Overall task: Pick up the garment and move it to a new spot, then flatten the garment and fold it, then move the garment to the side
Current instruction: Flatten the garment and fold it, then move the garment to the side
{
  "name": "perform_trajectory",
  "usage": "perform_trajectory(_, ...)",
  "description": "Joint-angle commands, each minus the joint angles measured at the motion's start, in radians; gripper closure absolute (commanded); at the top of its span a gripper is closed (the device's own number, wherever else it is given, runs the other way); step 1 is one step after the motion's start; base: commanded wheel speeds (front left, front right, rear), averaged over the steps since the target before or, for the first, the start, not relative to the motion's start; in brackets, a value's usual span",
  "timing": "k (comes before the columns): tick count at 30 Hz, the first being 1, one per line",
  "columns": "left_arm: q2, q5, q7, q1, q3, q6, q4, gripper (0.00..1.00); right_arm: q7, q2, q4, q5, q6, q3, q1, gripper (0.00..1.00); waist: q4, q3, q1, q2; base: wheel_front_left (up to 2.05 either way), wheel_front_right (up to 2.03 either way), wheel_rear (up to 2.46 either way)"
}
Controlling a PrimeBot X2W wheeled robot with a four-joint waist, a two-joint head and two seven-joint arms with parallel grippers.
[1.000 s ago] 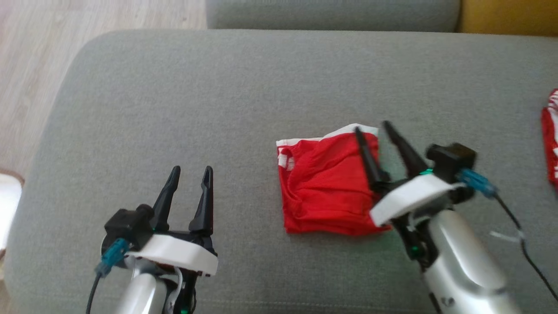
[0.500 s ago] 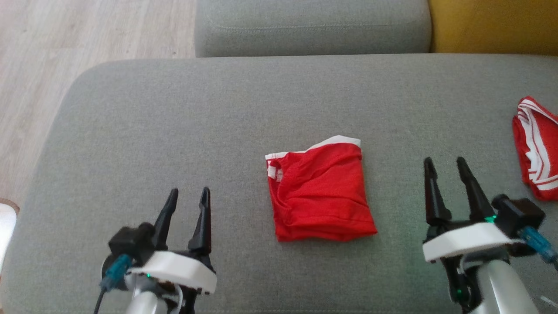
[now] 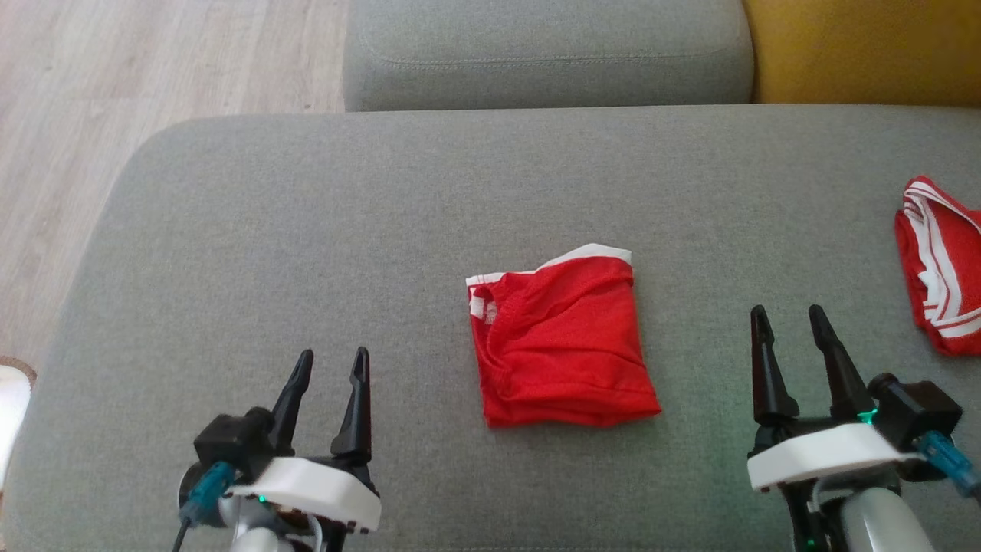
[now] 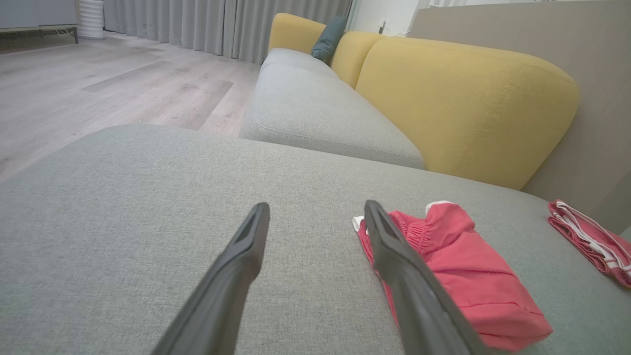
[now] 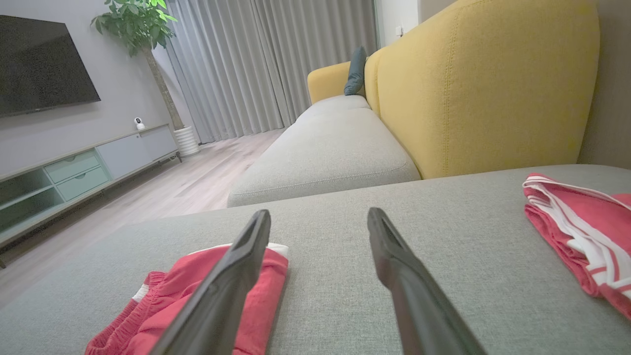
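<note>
The garment [image 3: 563,345] is a red piece with a white waistband, folded into a rough square in the middle of the grey cushion [image 3: 306,230]; it also shows in the left wrist view [image 4: 458,266] and the right wrist view [image 5: 197,296]. My left gripper [image 3: 331,360] stands open at the lower left, well to the left of the garment, holding nothing. My right gripper [image 3: 789,318] is open at the lower right, to the right of the garment and clear of it. Both grippers' fingers point away from me over bare cushion [image 4: 315,209] [image 5: 318,214].
A second red garment with white stripes [image 3: 939,264] lies folded at the cushion's right edge [image 5: 581,227]. Another grey seat cushion [image 3: 544,46] and a yellow backrest [image 3: 866,46] lie beyond. Wooden floor [image 3: 77,115] runs along the left.
My right gripper has drawn back from the garment's right edge to the lower right, leaving the garment lying. The head camera has tilted, shifting the whole picture down.
</note>
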Motion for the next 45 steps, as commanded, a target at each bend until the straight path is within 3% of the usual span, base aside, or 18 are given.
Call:
perform_trajectory(1, 0.0, 0.012, -0.012, -0.033, 0.032, 0.005, -0.036, 0.0, -0.004, -0.003, -0.039, -0.006, 0.007, 0.027, -0.029, 0.0, 0.001, 0.001, 0.0, 0.0, 0.0, 0.0, 0.0)
perform_trajectory(18, 0.0, 0.016, -0.012, -0.038, 0.039, 0.01, -0.05, 0.0, 0.034, -0.003, -0.028, -0.038, 0.007, 0.032, -0.042, 0.0, 0.007, 0.02, 0.0, 0.0, 0.0, 0.0, 0.0)
perform_trajectory(21, 0.0, 0.017, -0.012, -0.044, 0.04, 0.011, -0.057, 0.0, 0.088, -0.003, -0.023, 0.042, 0.007, 0.063, -0.064, 0.0, 0.011, 0.039, 0.0, 0.0, 0.0, 0.0, 0.0)
perform_trajectory(27, -0.002, 0.009, -0.012, -0.066, 0.037, 0.014, -0.073, 0.0, 0.292, -0.003, -0.023, -0.001, 0.007, 0.072, -0.171, 0.0, 0.04, 0.112, 0.0, 0.0, 0.0, 0.0, 0.0)
perform_trajectory(33, -0.004, -0.006, -0.012, -0.094, 0.032, 0.017, -0.076, 0.0, 0.482, -0.008, 0.025, 0.064, 0.007, 0.058, -0.228, 0.0, 0.088, 0.175, 0.0, 0.0, 0.0, 0.0, 0.0)
perform_trajectory(44, -0.005, -0.034, -0.012, -0.12, 0.022, 0.033, -0.086, 0.0, 0.602, -0.042, 0.093, 0.123, 0.007, 0.063, -0.244, 0.0, 0.154, 0.23, 0.0, 0.0, 0.0, 0.0, 0.0)
perform_trajectory(45, -0.005, -0.035, -0.012, -0.121, 0.022, 0.035, -0.088, 0.0, 0.613, -0.044, 0.095, 0.133, 0.007, 0.071, -0.244, 0.29, 0.156, 0.232, 0.0, 0.0, 0.0, 0.0, 0.0)
